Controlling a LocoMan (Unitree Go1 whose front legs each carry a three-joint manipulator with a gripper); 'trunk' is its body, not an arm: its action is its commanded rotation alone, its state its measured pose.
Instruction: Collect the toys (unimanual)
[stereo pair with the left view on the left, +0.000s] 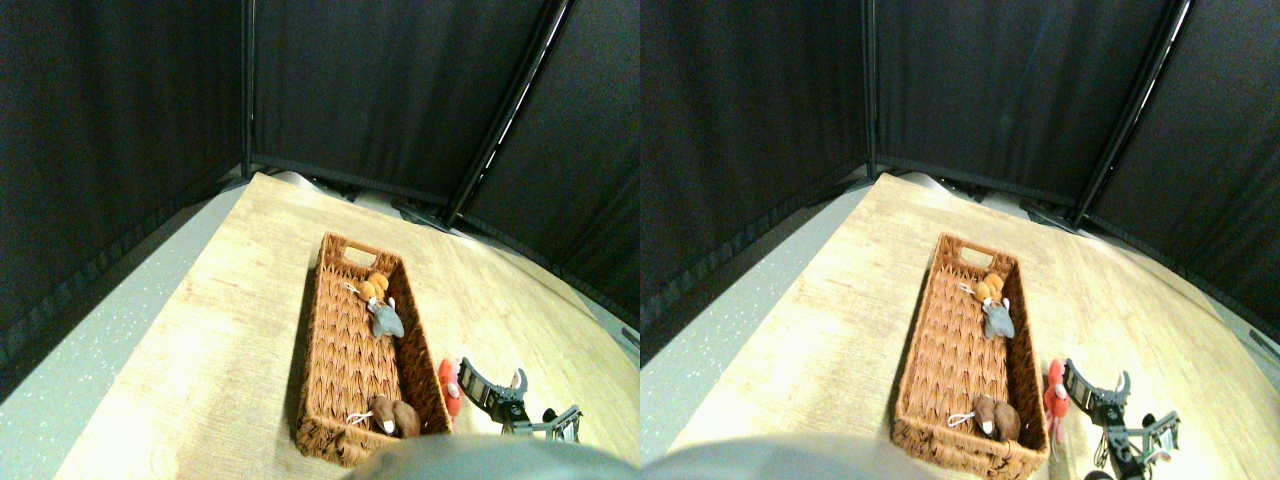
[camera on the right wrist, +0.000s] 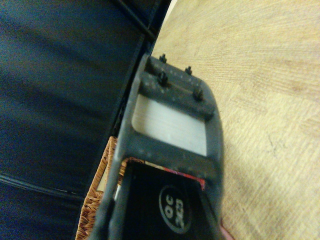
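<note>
Red toy (stereo pair with the left view on the left: 450, 385) is lying lower right, just outside the basket (stereo pair with the left view on the left: 345, 330), apparently touching the right gripper (stereo pair with the left view on the left: 470, 378); can't tell if jaws are clamping it.

A long basket (stereo pair with the left view on the left: 350, 360) lies on the bench (stereo pair with the left view on the left: 230, 340), running from the near edge toward the far corner. In its far end, against the right wall, two toys (stereo pair with the left view on the left: 380, 303) lie touching, one just behind the other. In its near right corner lies another toy (stereo pair with the left view on the left: 394, 415). Outside, just beside the basket's right wall near that corner, a fourth toy (stereo pair with the left view on the left: 449, 385) lies on the bench, with the end effector (stereo pair with the left view on the left: 490, 383) immediately to its right.
</note>
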